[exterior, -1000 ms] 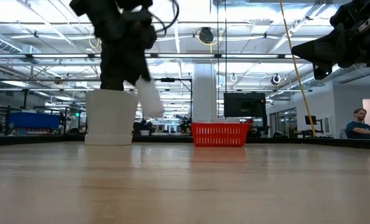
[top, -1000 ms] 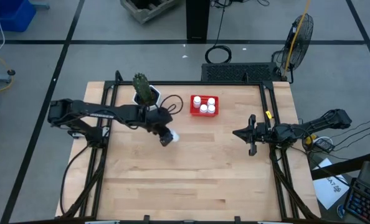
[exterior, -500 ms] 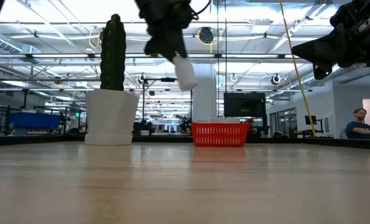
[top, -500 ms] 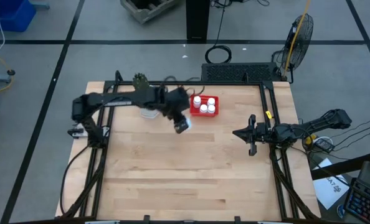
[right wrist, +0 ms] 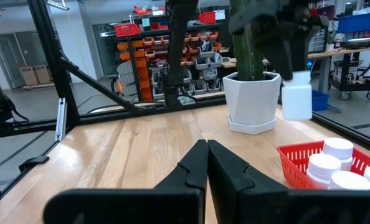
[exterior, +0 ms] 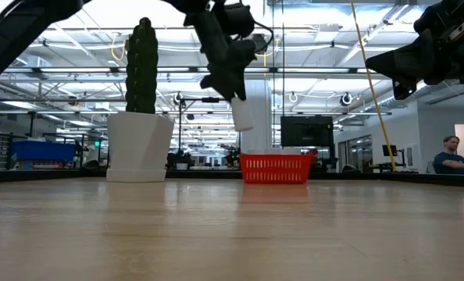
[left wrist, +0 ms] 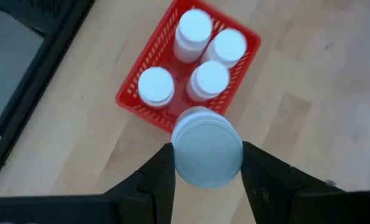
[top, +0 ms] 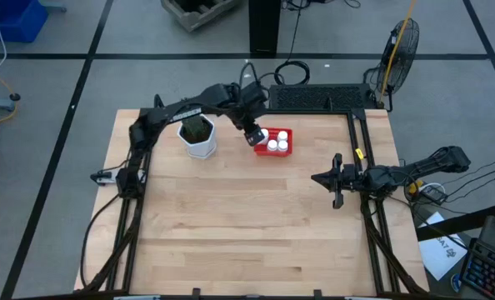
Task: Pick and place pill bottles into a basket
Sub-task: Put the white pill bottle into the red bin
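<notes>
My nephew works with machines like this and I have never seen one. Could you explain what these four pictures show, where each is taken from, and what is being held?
It is a robot with two dark arms at a wooden table, each ending in a two-fingered claw. One picture looks straight down from above, one looks level across the tabletop, and one comes from a camera on each arm's wrist.

On the table stand a red basket with four white pill bottles inside, and a white pot with a cactus.

The left claw is shut on a fifth pill bottle and holds it in the air near the basket's edge; the left wrist picture looks down past it onto the bottles below. The right claw is shut and empty, and waits at the table's right side.
</notes>
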Controlling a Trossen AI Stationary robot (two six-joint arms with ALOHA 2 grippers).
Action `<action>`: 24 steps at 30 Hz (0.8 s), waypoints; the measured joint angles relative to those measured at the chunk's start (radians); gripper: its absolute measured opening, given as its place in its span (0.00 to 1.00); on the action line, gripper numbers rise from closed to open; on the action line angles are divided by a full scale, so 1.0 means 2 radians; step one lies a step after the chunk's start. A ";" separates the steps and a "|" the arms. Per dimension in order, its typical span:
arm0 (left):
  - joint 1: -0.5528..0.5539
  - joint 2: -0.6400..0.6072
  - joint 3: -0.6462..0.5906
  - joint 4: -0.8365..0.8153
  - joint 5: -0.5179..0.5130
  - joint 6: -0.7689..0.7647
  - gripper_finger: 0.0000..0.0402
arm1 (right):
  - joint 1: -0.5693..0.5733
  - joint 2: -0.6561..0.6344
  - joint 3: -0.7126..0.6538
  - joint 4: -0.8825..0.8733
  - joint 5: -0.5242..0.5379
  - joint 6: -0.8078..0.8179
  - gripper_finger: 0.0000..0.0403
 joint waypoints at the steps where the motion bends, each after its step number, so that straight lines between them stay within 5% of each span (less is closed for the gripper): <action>1: 0.001 0.004 0.000 -0.001 0.000 0.005 0.39 | 0.000 0.000 0.000 0.000 0.000 0.000 0.01; 24: -0.006 0.067 0.000 0.035 -0.002 0.053 0.39 | 0.000 0.003 0.000 0.000 0.000 0.000 0.01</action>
